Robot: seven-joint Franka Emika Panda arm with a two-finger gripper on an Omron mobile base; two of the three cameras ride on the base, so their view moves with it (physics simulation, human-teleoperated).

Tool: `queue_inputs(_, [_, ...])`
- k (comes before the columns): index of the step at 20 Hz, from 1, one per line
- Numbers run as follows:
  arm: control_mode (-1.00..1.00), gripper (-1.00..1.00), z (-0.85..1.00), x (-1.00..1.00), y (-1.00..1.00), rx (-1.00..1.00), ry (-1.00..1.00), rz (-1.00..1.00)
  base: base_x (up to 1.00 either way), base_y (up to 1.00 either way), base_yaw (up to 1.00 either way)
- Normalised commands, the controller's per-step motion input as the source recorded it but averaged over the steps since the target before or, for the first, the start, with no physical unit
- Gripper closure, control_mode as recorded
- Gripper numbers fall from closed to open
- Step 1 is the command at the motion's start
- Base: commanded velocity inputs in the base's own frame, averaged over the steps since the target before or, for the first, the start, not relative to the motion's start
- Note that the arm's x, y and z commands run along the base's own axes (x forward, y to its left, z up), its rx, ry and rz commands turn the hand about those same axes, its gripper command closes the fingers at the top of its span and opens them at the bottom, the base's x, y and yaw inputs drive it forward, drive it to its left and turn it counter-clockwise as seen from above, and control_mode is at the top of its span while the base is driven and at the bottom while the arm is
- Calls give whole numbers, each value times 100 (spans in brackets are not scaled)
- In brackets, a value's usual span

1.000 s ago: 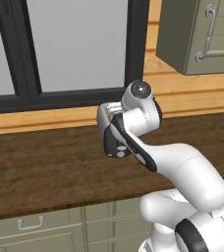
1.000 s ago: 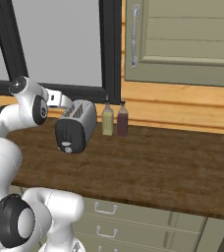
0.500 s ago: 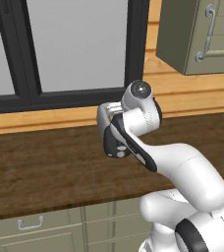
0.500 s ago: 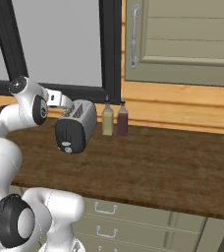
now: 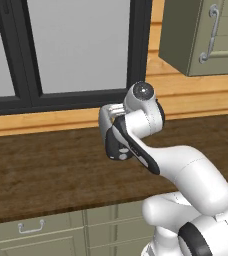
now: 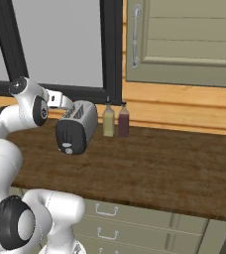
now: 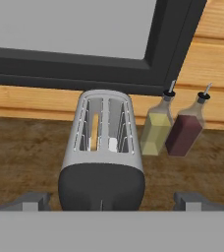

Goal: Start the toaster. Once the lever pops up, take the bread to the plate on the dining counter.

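Note:
The chrome toaster (image 7: 103,147) stands on the dark wood worktop under the window, its black end face (image 7: 101,186) turned towards me. A tan slice of bread (image 7: 94,132) sits down in its left slot. My gripper (image 7: 111,202) hovers just above and in front of the black end, open, its fingertips (image 7: 33,201) spread wider than the toaster with nothing between them. From the right base view the toaster (image 6: 76,125) sits beside my hand (image 6: 60,101). I cannot make out the lever. The plate and the dining counter are out of view.
A yellow oil bottle (image 7: 155,130) and a dark red bottle (image 7: 185,130) stand close to the toaster's right, against the wooden wall ledge. A black window frame (image 6: 112,49) rises behind. An olive wall cabinet (image 6: 184,39) hangs to the right, drawers (image 6: 135,218) below the worktop.

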Motion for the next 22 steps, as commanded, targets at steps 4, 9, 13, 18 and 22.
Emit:
queue_inputs(4, [-100, -100, 0, 0, 0, 0, 0, 0, 0, 0, 0])
queue_inputs(9, [-100, -100, 0, 0, 0, 0, 0, 0, 0, 0, 0])
queue_inputs(13, [-100, -100, 0, 0, 0, 0, 0, 0, 0, 0, 0])
queue_inputs(18, [-100, -100, 0, 0, 0, 0, 0, 0, 0, 0, 0])
queue_inputs(22, [-100, -100, 0, 0, 0, 0, 0, 0, 0, 0, 0])
